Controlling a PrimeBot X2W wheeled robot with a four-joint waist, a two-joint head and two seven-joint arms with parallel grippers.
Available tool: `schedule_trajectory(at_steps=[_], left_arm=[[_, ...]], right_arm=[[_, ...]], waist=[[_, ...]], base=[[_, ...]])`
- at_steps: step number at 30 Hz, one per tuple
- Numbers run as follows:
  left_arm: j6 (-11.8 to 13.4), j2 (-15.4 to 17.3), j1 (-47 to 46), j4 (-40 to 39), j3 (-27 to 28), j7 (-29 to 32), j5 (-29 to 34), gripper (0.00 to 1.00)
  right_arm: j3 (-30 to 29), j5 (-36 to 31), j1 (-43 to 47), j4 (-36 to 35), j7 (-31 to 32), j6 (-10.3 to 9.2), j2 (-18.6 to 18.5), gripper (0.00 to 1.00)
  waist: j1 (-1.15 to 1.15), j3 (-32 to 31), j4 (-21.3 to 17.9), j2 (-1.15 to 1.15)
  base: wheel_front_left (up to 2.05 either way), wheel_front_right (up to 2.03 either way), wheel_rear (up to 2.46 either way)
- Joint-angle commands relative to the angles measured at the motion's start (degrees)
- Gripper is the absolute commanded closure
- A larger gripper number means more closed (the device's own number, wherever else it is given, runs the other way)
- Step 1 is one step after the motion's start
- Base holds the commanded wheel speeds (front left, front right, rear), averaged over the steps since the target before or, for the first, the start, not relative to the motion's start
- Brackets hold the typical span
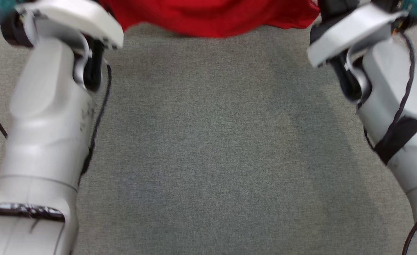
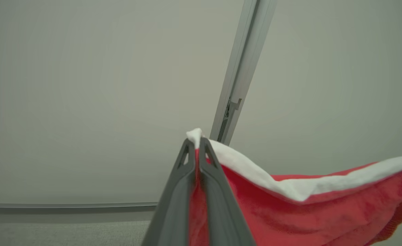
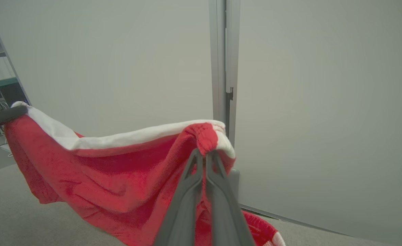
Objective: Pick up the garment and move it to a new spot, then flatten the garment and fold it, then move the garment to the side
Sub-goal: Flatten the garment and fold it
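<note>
**Red garment stretched between two clenched grippers**

The left gripper [image 2: 197, 142] is clamped on one corner of the red fleece garment [image 2: 289, 208]. Its two dark fingers press together, and a tuft of the white trim [image 2: 289, 186] pokes out just past the tips. The right gripper [image 3: 206, 154] is likewise pinched tight on a bunched red corner, with cloth wedged between its fingers.

From each grip the white-trimmed top edge sags away toward the other gripper, and the body of the garment hangs below the fingers. A red-and-white ribbed cuff [image 3: 272, 237] dangles beneath the right gripper.

In the head view the lower hem runs between the left forearm [image 1: 49, 117] and the right forearm [image 1: 396, 99]. Whether it touches the grey carpet [image 1: 212, 141] cannot be told.

Beyond the fingertips stands a plain pale wall [image 2: 85, 85] with a metal door-frame post [image 2: 242, 68] and a baseboard [image 2: 68, 205] along its foot. Behind the grippers, between the two forearms, the carpet offers a wide open stretch.
</note>
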Motion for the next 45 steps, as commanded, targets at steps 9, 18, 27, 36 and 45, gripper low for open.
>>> schedule_trajectory(at_steps=[9,18,27,36,45], left_arm=[[-1.7,-0.9,18.1,-7.7,4.0,-0.1,-0.8,1.0],[-1.9,-1.0,36.2,-22.8,4.4,-0.1,1.8,1.0],[0.8,0.8,57.8,-39.5,5.1,0.8,3.6,1.0],[6.0,2.0,74.9,-61.6,5.0,9.4,3.8,1.0],[7.3,2.9,76.0,-68.1,3.9,14.8,3.9,1.0]], right_arm=[[-0.8,1.8,16.8,-8.9,-0.8,-0.02,-2.9,1.0],[-4.1,-3.0,36.3,-22.9,-0.8,-0.02,-4.8,1.0],[-7.5,-4.7,56.0,-32.3,-0.8,-0.01,-4.5,1.0],[-11.6,-7.4,71.7,-41.7,2.9,-0.01,-4.8,1.0],[-13.7,-8.1,75.1,-47.1,6.6,-0.01,-3.2,1.0]], waist=[[0.0,0.4,-1.2,0.0],[0.0,-5.0,-2.0,0.0],[0.0,-14.4,-2.4,0.0],[0.0,-21.7,-1.7,0.0],[0.0,-21.5,-2.2,0.0]], base=[[0.0,0.0,0.0],[0.0,0.0,0.0],[0.0,0.0,0.0],[0.0,0.0,0.0],[0.0,0.0,0.0]])
